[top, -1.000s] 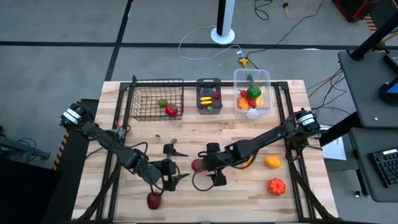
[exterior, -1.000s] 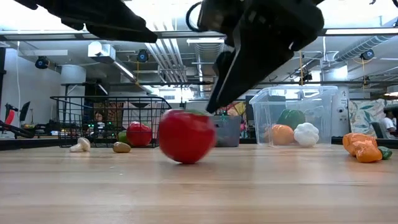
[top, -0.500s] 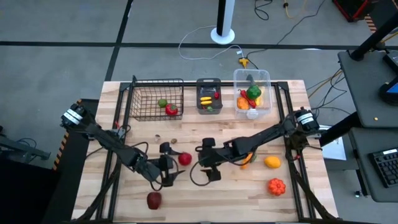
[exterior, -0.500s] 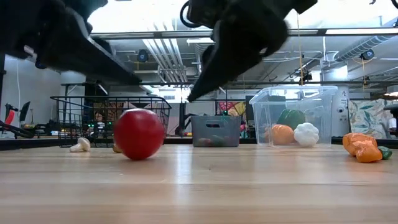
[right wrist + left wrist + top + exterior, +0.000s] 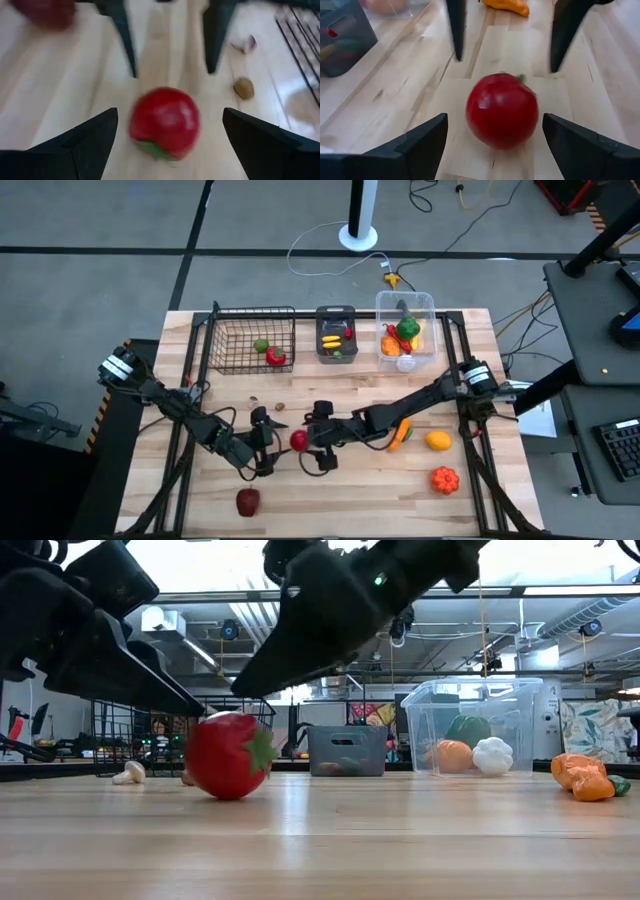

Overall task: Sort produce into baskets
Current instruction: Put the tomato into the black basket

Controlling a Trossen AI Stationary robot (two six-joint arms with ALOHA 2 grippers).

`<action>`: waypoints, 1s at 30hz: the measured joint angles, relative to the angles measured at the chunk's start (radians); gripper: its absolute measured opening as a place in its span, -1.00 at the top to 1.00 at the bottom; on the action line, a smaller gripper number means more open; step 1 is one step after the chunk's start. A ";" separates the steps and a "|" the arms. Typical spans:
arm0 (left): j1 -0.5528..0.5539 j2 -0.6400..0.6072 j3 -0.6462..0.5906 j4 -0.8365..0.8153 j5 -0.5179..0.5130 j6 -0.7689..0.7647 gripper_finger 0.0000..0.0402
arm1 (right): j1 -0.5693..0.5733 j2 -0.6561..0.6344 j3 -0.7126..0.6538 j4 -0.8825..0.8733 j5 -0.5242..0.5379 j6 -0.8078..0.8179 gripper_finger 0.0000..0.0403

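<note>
A red toy tomato with a green calyx lies on the wooden table, near its middle, between my two grippers. My left gripper is open on the tomato's left and faces it. In the left wrist view the tomato sits just ahead of the gap between that gripper's fingers. My right gripper is open on the tomato's right. In the right wrist view the tomato also lies just ahead of that gripper's spread fingers. I see neither gripper touching it. In the low view the tomato rests on the table.
At the far edge stand the black wire basket, the grey bin and the clear tub, each with produce inside. A dark red apple lies at the near left. An orange piece, a yellow piece and an orange pumpkin-like piece lie at the right. A mushroom and a brown nut lie near the basket.
The tomato has rolled along the table toward its left edge, away from my right gripper and toward my left gripper, turning so its calyx shows. My right gripper has followed it toward the left edge. My left gripper has shifted a little toward the far edge.
</note>
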 joint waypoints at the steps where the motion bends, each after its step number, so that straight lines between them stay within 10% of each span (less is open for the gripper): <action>1: 0.000 0.001 -0.001 0.001 0.002 0.000 -0.52 | -0.006 0.010 0.006 -0.001 0.004 0.025 -0.75; 30: -0.002 -0.030 -0.026 0.016 0.004 0.055 -0.52 | -0.042 0.123 0.086 0.065 -0.035 -0.044 -0.75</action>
